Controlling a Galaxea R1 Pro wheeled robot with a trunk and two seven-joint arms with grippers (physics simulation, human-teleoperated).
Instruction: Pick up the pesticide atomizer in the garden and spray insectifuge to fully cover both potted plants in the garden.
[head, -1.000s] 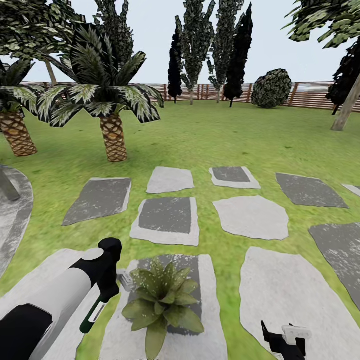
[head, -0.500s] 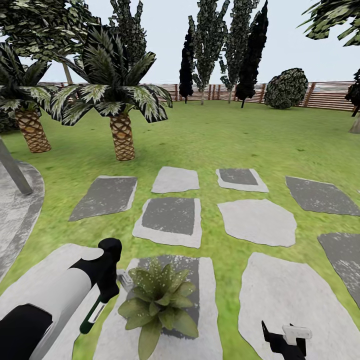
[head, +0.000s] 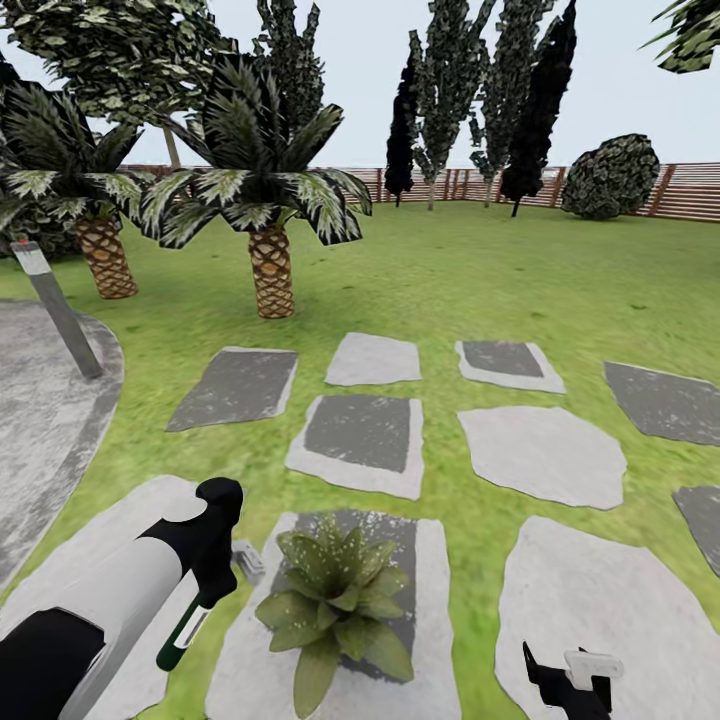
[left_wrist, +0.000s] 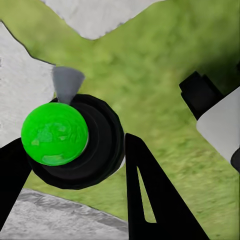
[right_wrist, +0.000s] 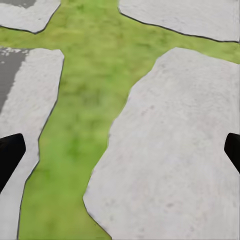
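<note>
One potted plant (head: 335, 600), a low rosette of broad green leaves, stands on a stepping stone (head: 430, 660) just ahead of me. Fine whitish insectifuge specks (head: 300, 548) dot its leaves. My left gripper (head: 203, 592) is shut on the pesticide atomizer (head: 183, 628), left of the plant, with the pale nozzle (head: 248, 560) pointing toward it. In the left wrist view the atomizer (left_wrist: 55, 134) is a bright green round end between my black fingers (left_wrist: 150, 200), over the garden lawn. My right gripper (head: 570, 682) sits low at the right, open; its fingertips (right_wrist: 9, 155) stand wide apart over a stone.
Several grey stepping stones (head: 362, 432) lie on the lawn ahead. Two palms (head: 270, 270) stand at the left, beside a grey paved area (head: 40, 420) with a leaning post (head: 58, 308). A round dark bush (head: 612, 176) and tall trees stand before the slatted fence (head: 690, 192).
The whole picture has shifted right, so the camera has turned left; the paved area and post have come further into view. Both arms and the atomizer hold their places in the picture.
</note>
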